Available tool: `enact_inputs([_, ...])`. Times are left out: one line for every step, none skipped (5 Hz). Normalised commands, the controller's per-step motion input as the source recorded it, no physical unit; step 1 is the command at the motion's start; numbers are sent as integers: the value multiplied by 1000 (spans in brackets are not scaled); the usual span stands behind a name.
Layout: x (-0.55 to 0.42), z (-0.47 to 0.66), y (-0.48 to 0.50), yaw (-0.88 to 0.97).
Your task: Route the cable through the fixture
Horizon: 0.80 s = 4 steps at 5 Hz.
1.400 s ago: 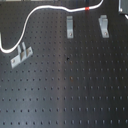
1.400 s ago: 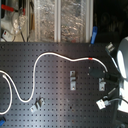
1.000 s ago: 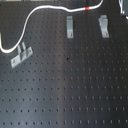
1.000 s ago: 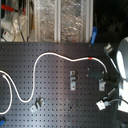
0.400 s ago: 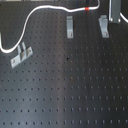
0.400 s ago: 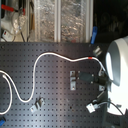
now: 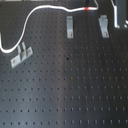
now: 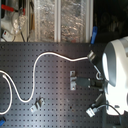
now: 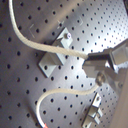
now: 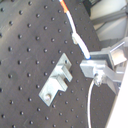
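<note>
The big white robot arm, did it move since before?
Yes. In the second exterior view, the white robot arm has pushed toward the second exterior view's left, closer to the middle bracket on the board.

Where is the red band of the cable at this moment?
In the first exterior view the red band sits near the top edge, right of centre, on the cable, between the two upright brackets behind them.

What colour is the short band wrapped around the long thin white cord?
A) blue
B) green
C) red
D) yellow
C: in the first exterior view the long thin white cord carries one short red band near the top of the black perforated board.
</note>
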Motion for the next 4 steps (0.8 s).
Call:
enact_inputs([-257,166,-10,-194])
enact_inputs([-298,85,-29,-74])
enact_inputs([-384,4,-60,0])
enact_inputs([-366,5,-46,0])
